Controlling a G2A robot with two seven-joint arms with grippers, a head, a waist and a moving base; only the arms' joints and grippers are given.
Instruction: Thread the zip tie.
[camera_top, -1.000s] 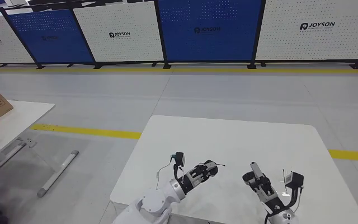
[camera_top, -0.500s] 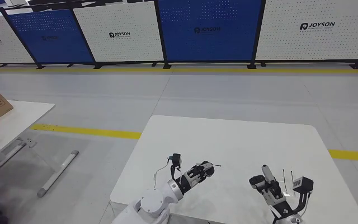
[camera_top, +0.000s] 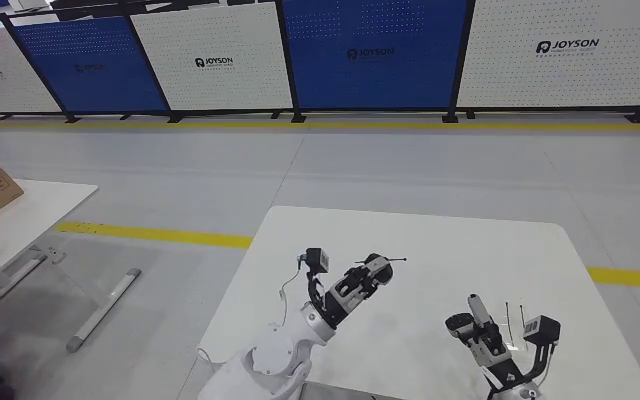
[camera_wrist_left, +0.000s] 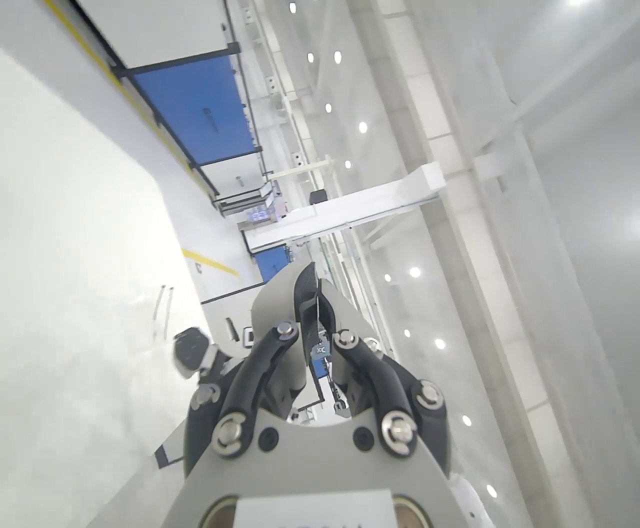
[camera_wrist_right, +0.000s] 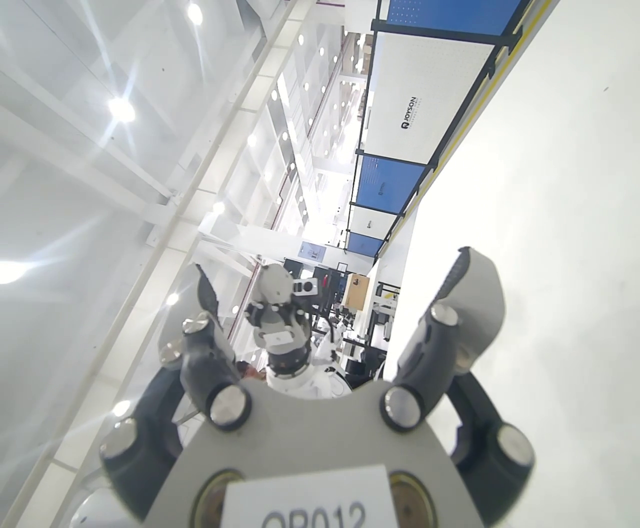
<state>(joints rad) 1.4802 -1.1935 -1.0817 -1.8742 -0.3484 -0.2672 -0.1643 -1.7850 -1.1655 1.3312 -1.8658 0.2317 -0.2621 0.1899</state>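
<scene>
My left gripper (camera_top: 377, 267) hovers over the near-left part of the white table (camera_top: 420, 235), shut on a thin black zip tie (camera_top: 396, 262) whose end pokes out past the fingertips. The left wrist view has the zip tie (camera_wrist_left: 317, 312) pinched edge-on between the two pads. My right gripper (camera_top: 473, 306) is at the near right of the table, raised, and open with nothing between its fingers (camera_wrist_right: 462, 280). The two grippers are well apart.
Two more thin black zip ties (camera_top: 513, 316) lie on the table just right of the right arm; they also appear in the left wrist view (camera_wrist_left: 161, 309). Blue and white pegboard panels (camera_top: 370, 55) stand across the floor beyond the table.
The right arm drew back toward the near right edge a second ago and has since kept still. The left gripper lifted almost straight up, still holding the zip tie.
</scene>
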